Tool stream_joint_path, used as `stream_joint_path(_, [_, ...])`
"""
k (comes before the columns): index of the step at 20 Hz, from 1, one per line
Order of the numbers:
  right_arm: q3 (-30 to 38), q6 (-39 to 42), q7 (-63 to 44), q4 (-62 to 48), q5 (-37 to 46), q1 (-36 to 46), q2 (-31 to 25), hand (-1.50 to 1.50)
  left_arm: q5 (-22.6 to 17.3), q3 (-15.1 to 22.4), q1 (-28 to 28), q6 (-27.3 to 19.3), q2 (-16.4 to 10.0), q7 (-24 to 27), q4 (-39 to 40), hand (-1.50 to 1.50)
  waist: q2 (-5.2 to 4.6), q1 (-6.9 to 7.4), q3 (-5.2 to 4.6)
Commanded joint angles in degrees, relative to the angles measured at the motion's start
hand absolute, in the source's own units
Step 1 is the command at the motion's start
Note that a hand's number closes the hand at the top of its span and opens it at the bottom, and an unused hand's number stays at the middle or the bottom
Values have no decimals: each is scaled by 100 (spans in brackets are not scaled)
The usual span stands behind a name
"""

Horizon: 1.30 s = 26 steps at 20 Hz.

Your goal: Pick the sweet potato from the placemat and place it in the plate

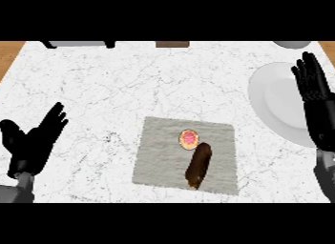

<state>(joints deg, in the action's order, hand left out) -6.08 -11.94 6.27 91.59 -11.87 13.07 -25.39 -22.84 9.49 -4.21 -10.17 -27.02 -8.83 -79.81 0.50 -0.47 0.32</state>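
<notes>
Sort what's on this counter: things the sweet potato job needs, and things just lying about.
Job: sweet potato, placemat under it, plate at the right.
Lying about: small pink round item on the placemat, brown block and grey object at the far edge.

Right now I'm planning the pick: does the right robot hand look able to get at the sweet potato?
Probably yes. The right robot hand is open by the plate, and nothing stands between it and the sweet potato on the placemat.
</notes>
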Motion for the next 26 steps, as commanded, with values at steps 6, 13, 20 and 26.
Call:
stream_joint_path(6, [-1500,264,-2716,-222,695,510,31,150,664,68,-573,-328,5,294,-233,0,-41,175,-57])
stream_joint_path(13, [-1811,-1064,-2502,819,2884,-876,-263,-150,553,-50,-257,-76,90,177,-342,0,-26,4,-34])
stream_joint_path(20, [-2977,-53,-3992,1069,4022,-513,-306,-150,685,-46,-473,-127,280,152,-72,0,-32,54,-39])
stream_joint_path(26, [-2961,1022,-5236,1607,4230,-177,-113,-150,978,10,-329,-292,544,53,-310,0,-40,57,-34])
